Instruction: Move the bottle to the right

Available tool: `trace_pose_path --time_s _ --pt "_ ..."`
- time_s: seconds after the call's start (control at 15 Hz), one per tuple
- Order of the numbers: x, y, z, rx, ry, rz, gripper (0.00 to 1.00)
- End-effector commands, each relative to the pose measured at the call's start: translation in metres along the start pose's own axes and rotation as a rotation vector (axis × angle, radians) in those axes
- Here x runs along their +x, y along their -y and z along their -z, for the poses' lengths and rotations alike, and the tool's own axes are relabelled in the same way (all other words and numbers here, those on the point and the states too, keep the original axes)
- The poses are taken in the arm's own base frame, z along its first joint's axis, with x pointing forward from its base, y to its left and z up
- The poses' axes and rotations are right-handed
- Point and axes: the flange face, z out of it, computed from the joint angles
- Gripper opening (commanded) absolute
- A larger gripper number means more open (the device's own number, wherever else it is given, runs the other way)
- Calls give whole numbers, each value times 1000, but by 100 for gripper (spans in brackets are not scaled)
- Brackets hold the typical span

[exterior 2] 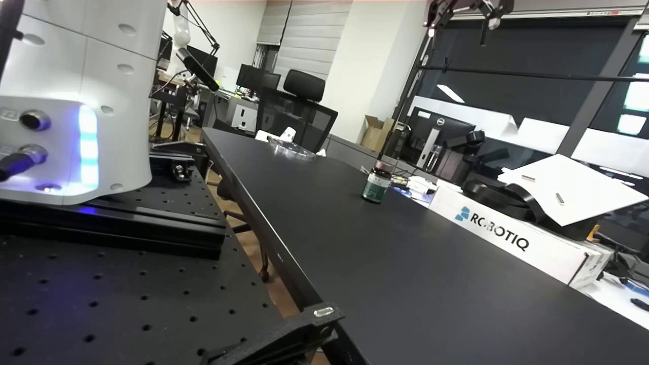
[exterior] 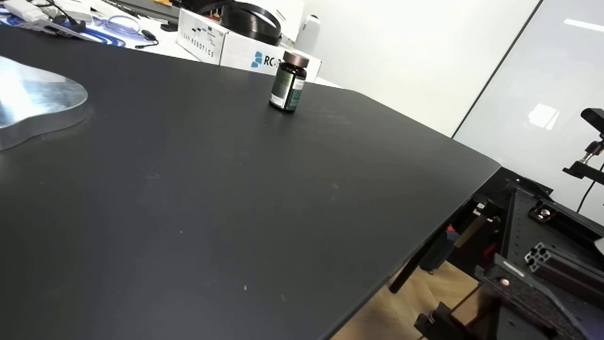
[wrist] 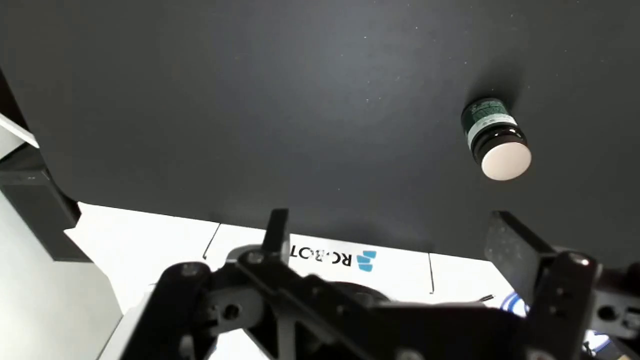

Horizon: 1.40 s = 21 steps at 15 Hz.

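Note:
The bottle (exterior: 288, 85) is small and dark with a brownish cap and a green and white label. It stands upright on the black table (exterior: 212, 189) near its far edge. It also stands upright in an exterior view (exterior 2: 376, 183). In the wrist view the bottle (wrist: 492, 130) is seen from above, at the right, beyond the right fingertip. My gripper (wrist: 391, 216) is open, with its two fingers wide apart and nothing between them. It is above the table, apart from the bottle. In an exterior view the gripper (exterior 2: 460, 30) shows at the top edge, high above the table.
A white Robotiq box (exterior 2: 499, 235) stands along the table's far edge, close to the bottle. A shiny, curved flat object (exterior: 42, 97) lies at one end of the table. The white robot base (exterior 2: 76, 76) stands on a perforated black platform (exterior 2: 127, 304) beside the table.

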Motion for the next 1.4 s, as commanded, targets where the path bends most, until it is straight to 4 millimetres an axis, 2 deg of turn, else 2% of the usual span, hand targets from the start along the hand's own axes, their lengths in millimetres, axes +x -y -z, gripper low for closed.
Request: trace_pose_path --time_s 0.0,0.2,0.4,0.53,0.8,1.07,1.33 --pt "49 23 -68 77 72 -9 100" --pt "79 71 -121 148 91 6 100" --pt "105 115 -157 174 89 61 100" --pt "113 136 -178 196 109 92 100" --pt "116 155 -211 207 175 113 100" --pt "114 157 -230 210 221 118 100" --pt "105 158 -249 209 271 120 100"
